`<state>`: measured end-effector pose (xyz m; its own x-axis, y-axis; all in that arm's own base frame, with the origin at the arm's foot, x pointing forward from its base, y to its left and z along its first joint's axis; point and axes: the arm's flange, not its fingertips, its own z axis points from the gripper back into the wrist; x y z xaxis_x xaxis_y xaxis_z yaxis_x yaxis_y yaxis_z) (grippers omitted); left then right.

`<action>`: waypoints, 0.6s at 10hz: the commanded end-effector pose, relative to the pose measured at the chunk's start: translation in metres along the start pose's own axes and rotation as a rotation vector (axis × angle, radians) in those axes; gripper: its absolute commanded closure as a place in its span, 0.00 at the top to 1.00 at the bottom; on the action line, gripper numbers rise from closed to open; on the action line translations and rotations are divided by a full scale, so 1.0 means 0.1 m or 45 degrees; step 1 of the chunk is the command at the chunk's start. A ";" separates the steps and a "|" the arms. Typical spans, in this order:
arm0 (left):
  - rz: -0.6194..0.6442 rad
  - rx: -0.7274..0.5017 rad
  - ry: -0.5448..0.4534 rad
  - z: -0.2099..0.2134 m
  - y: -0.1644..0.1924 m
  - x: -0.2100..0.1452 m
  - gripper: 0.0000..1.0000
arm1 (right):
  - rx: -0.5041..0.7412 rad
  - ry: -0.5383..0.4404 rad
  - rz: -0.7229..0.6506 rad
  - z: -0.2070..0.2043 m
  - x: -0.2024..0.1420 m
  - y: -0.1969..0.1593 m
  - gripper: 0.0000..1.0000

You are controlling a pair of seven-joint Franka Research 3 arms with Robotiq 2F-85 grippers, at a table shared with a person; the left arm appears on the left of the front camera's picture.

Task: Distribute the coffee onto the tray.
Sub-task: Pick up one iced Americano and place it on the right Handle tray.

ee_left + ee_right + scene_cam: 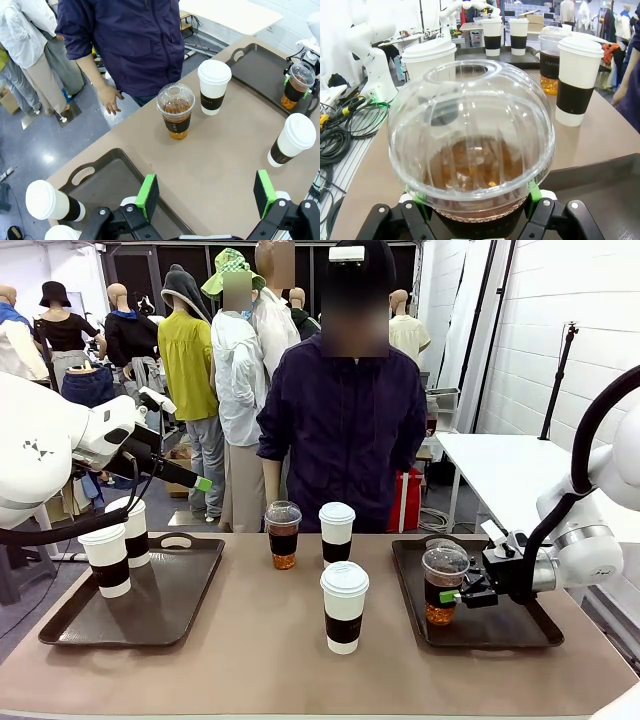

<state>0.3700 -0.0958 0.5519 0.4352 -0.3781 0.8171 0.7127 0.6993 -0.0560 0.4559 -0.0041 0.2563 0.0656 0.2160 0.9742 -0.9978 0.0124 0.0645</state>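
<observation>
**Placing step: dome-lidded cup (470,145) at the three o'clock tray (510,632)**

The right hand (455,596) pinches the clear, ribbed plastic cup of dark coffee, base seemingly on the smooth dark tray. Next, by the look of it: let go and back off cleanly. The left hand (205,194) hangs spread above the nine o'clock tray (150,612).

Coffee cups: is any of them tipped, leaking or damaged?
Nothing stands out. All six are upright, lids on: two white cups on the left tray, three on the table, one clear cup in the right claw. No spill shows.
</observation>
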 end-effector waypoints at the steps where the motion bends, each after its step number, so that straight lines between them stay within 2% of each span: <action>1: 0.004 -0.001 0.001 0.01 0.01 -0.01 1.00 | -0.005 -0.012 -0.047 0.02 0.04 -0.07 0.82; 2: 0.004 -0.001 0.001 0.01 0.01 -0.01 1.00 | 0.003 -0.011 -0.054 0.02 0.03 -0.07 0.82; 3: 0.004 -0.001 0.001 0.01 0.01 -0.01 1.00 | 0.007 -0.004 -0.078 0.01 0.03 -0.08 1.00; 6: 0.004 -0.001 0.001 0.01 0.01 -0.01 1.00 | 0.012 0.022 -0.120 0.03 0.03 -0.05 1.00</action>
<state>0.3700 -0.0958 0.5519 0.4352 -0.3781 0.8171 0.7127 0.6993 -0.0560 0.4600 -0.0050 0.2563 0.1336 0.2168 0.9670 -0.9910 0.0283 0.1306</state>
